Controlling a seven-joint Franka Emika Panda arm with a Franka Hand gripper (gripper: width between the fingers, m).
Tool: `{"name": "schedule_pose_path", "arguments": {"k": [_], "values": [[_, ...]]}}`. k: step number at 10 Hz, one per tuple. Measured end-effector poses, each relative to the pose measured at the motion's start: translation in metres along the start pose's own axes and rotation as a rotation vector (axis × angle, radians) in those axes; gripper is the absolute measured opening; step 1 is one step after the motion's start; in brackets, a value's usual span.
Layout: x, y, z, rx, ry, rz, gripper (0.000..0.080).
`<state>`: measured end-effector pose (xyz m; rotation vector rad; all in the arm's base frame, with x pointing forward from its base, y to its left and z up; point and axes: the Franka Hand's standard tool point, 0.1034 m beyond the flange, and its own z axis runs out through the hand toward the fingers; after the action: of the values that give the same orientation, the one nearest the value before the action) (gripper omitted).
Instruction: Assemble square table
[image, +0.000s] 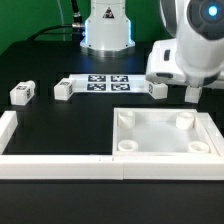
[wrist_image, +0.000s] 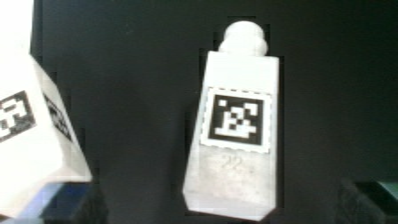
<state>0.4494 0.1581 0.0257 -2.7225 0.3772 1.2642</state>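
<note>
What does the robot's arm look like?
The arm is bulky, rounded and glossy white. Its base glows blue, with black cables beside it. The hand is a white block with dark fingers.

Black table (image: 60, 125) carries tabletop (image: 165, 135), legs (image: 22, 94), marker board (image: 105, 83).

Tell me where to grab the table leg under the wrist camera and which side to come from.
Grip the table leg across its two long flat sides, near the tagged middle, coming straight down from above. It lies flat, tag up, so those parallel sides are exposed, and the open claw sits wide of them. Skip the rounded peg end.
</note>
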Motion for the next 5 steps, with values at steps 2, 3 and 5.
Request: {"name": "schedule_pose_path", "arguments": {"k": [2, 3, 5], "values": [[0.006, -0.002, 0.009, -0.009, -0.039, 0.000, 0.0649], [0.005, -0.002, 0.012, -0.010, -0.038, 0.000, 0.0649], [0.006, -0.003, 0.019, -0.015, -0.044, 0.000, 0.0649]]}}
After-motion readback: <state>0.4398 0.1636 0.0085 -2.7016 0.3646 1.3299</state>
